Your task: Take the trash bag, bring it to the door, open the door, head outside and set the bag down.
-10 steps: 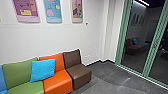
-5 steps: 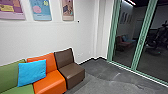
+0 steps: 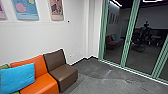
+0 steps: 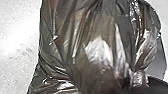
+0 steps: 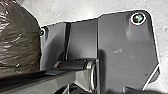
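Observation:
The trash bag, dark, shiny and creased, looms large in the left wrist view (image 4: 100,72), its folds drawn together toward one end. In the right wrist view, part of the bag (image 5: 17,42) bulges beside the robot's own dark plate. Whether either gripper has hold of it cannot be made out. Tall glass panels in green frames (image 3: 127,37) stand at the right of the head view, some distance ahead; which of them is a door I cannot tell.
To the left in the head view stand an orange seat (image 3: 40,83) with a blue cushion (image 3: 17,77) and a brown seat (image 3: 63,75) against the white wall (image 3: 37,37). Grey floor (image 3: 100,82) runs to the glass. Dark chairs show behind it.
The head camera has turned right: the seats and posters have slid left in the picture, and more glass panels have come into sight.

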You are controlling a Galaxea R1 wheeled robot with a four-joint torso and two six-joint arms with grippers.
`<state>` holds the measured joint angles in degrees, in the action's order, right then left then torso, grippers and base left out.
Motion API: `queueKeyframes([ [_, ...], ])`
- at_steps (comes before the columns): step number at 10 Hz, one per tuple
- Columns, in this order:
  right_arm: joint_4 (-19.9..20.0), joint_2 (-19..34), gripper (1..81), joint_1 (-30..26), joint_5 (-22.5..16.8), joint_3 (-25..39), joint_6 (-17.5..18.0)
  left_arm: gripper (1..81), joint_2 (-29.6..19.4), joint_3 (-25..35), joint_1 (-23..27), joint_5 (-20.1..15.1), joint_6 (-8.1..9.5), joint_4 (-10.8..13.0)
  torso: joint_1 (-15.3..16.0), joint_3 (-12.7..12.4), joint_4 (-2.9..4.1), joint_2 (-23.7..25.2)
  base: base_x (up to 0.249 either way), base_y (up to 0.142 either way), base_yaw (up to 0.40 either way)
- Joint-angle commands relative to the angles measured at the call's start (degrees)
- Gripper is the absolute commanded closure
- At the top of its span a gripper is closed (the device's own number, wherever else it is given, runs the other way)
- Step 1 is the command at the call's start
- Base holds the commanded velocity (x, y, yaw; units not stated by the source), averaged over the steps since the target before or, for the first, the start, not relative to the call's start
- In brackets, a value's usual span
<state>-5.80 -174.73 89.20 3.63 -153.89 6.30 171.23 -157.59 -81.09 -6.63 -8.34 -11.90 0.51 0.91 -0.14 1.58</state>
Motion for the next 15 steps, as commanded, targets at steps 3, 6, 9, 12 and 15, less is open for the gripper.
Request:
queueKeyframes([
  [3, 0.1, -0.3, 1.0, -2.8, -2.6, 0.2, 0.2, 81.1, -0.1, -0.2, 3.6, -3.7, -0.19, 0.4, 0.0, 0.0, 0.0, 0.0, 0.0, 0.0, -0.285],
  [6, 0.1, -0.4, 1.0, -2.8, -2.5, 0.2, 0.2, 81.1, 0.0, -0.2, 3.6, -3.7, -0.19, 0.4, 0.0, 0.0, -0.02, 0.0, 0.0, 0.0, -0.32],
  [9, 0.1, -0.5, 1.0, -2.7, -2.5, 0.2, 0.1, 81.1, 0.1, -0.2, 3.6, -3.7, -0.19, 0.8, 0.0, 0.0, 0.0, 0.0, 0.0, 0.0, -0.342],
  [12, 0.1, -0.4, 1.0, -2.5, -2.5, 0.2, 0.1, 81.1, 0.2, -0.2, 3.6, -3.6, -0.19, 1.0, 0.0, 0.0, 0.0, 0.0, 0.0, 0.0, -0.375],
  [15, 0.2, -0.5, 1.0, -2.6, -2.5, 0.2, 0.2, 81.1, 0.2, -0.3, 3.6, -3.7, -0.19, 1.1, 0.0, 0.0, -0.02, 0.0, 0.0, 0.0, -0.38],
])
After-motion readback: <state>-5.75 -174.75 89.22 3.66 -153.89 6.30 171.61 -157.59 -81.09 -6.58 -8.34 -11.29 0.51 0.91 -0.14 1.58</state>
